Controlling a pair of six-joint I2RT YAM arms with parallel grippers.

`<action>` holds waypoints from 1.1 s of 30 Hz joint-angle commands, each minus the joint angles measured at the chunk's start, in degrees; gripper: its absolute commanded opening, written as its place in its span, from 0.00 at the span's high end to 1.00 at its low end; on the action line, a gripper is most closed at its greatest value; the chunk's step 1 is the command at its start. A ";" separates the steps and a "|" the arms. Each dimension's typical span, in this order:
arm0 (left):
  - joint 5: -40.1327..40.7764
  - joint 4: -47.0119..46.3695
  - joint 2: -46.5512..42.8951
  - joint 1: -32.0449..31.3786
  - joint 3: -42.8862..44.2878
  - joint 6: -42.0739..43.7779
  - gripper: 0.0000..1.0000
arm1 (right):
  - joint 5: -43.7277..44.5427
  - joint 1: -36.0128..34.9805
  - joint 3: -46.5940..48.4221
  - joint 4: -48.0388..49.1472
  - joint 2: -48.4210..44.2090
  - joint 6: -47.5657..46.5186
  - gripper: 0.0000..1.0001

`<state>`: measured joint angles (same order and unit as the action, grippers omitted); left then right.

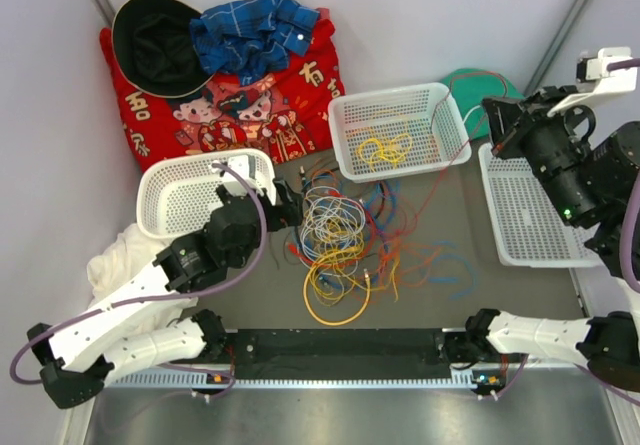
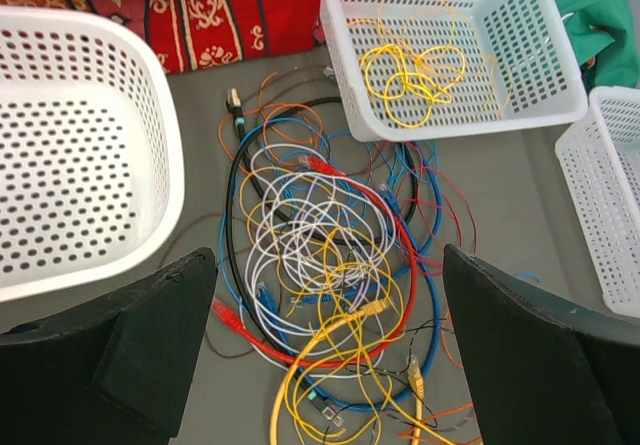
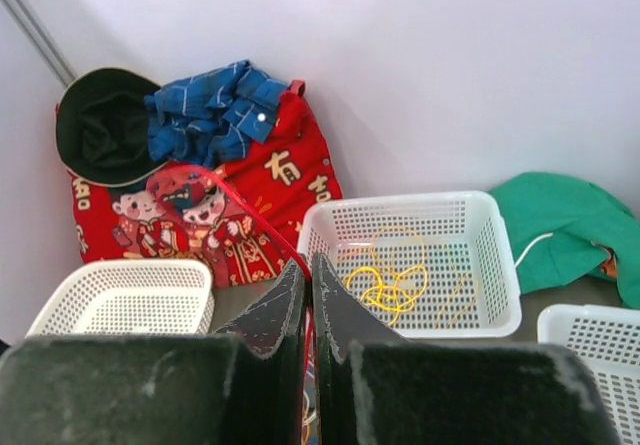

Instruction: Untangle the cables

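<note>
Risk: right gripper is pinched shut on a red cable trailing down to the cables piled under the wide-open left gripper, so pulling probably drags the whole pile.

The left arm and the right arm both have smooth white shells low down and bulky black joints higher up. A thin purple hose runs along each. A small green light glows on the right arm's black housing. The left fingers are matte black wedges. The right fingers are black too, scuffed with pale grey.
</note>
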<state>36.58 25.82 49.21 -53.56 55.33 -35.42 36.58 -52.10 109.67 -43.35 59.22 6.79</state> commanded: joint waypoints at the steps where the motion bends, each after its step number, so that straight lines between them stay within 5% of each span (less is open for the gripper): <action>1: -3.26 -6.74 -1.31 0.04 -2.94 -1.59 0.01 | 0.26 -0.11 1.95 7.23 -1.92 -2.92 1.00; 9: -25.49 -48.37 -3.87 -0.05 -18.41 7.19 0.01 | -4.32 -0.11 1.61 2.75 -0.07 3.58 1.00; 17: -41.48 -77.03 8.79 -1.37 -21.31 16.16 0.01 | -9.50 -0.11 1.78 -0.59 0.98 8.94 1.00; 33: -50.46 -91.47 34.01 -2.95 -10.69 16.88 0.01 | -14.16 -0.11 -1.74 -3.05 0.63 12.99 1.00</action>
<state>-10.22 -56.64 80.38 -55.96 41.08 -17.85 24.34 -52.10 107.92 -46.94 60.27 18.65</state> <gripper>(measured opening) 0.987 0.009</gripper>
